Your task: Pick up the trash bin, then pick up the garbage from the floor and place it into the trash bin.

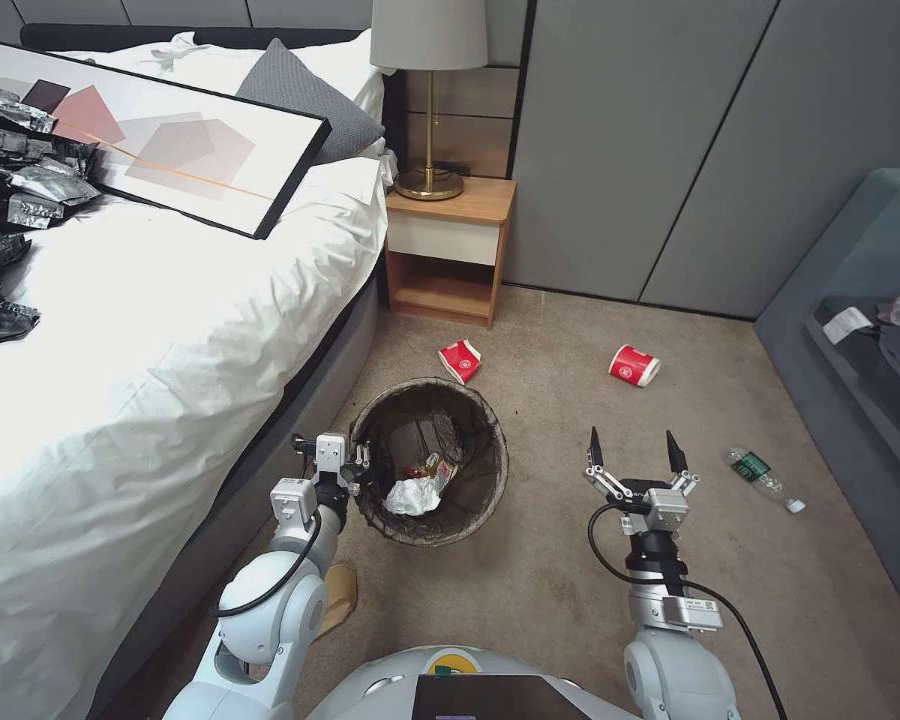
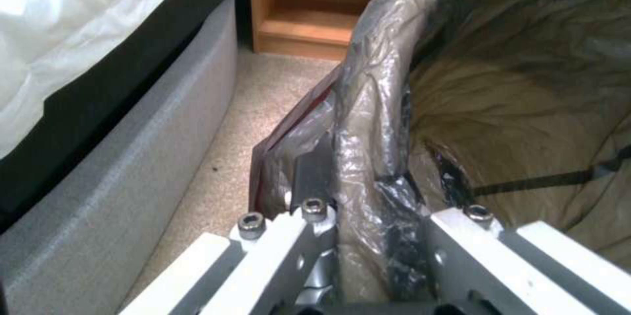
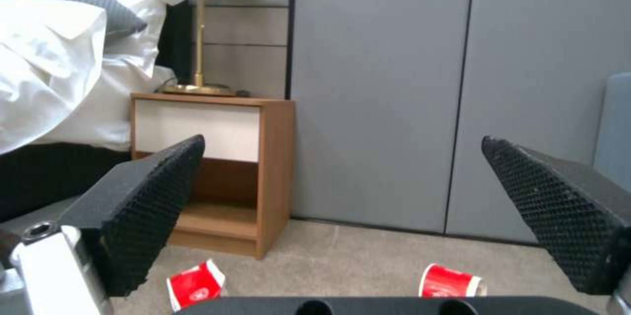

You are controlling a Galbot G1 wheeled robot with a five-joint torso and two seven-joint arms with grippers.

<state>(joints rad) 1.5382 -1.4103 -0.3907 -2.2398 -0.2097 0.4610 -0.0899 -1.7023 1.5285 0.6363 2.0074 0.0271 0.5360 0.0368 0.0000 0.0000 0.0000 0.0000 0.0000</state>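
Bed [image 1: 140, 330]: placed at frame left.
Lamp [image 1: 429, 60]: set on nightstand [image 1: 450, 245], upper centre.
Framed picture [image 1: 160, 130]: laid on bed.

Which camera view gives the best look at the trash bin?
The head view: it shows the trash bin whole from above, with its liner and the litter inside, and the left tool clamped on its rim. The left wrist view shows the liner's rim up close. The right wrist view looks past the bin toward the nightstand.

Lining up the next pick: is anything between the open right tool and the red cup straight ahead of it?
Nothing visible. The right tool hangs open over bare carpet, and the red cup lies beyond it with open floor between. The bottle lies off to its right.
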